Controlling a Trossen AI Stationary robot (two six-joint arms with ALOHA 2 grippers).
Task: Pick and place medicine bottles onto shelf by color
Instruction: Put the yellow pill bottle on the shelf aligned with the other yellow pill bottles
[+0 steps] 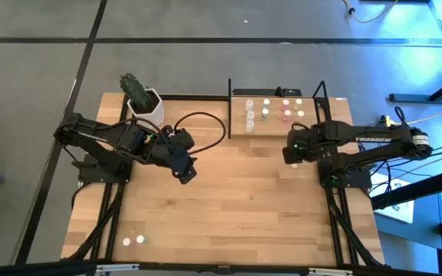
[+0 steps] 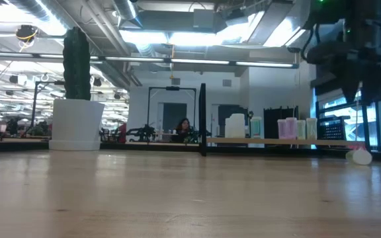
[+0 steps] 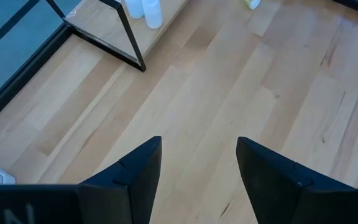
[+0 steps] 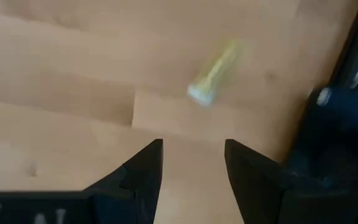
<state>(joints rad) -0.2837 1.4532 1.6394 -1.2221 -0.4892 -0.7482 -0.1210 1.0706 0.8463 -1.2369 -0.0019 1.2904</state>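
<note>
The fingers [image 4: 145,171] of the right gripper [image 4: 192,163] are being held partly apart, empty, over bare tabletop [image 1: 244,207], just short of a white-capped bottle [image 4: 213,73] lying on its side. The left gripper [image 3: 197,165] is being held partly open and empty above mid-tabletop. Medicine bottles [image 1: 267,111] are standing on the shelf [image 1: 313,129] at the far edge; two more [image 1: 133,241] are standing near the front left corner.

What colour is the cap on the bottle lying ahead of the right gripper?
White, seen best in the right wrist view: bottle.
</note>
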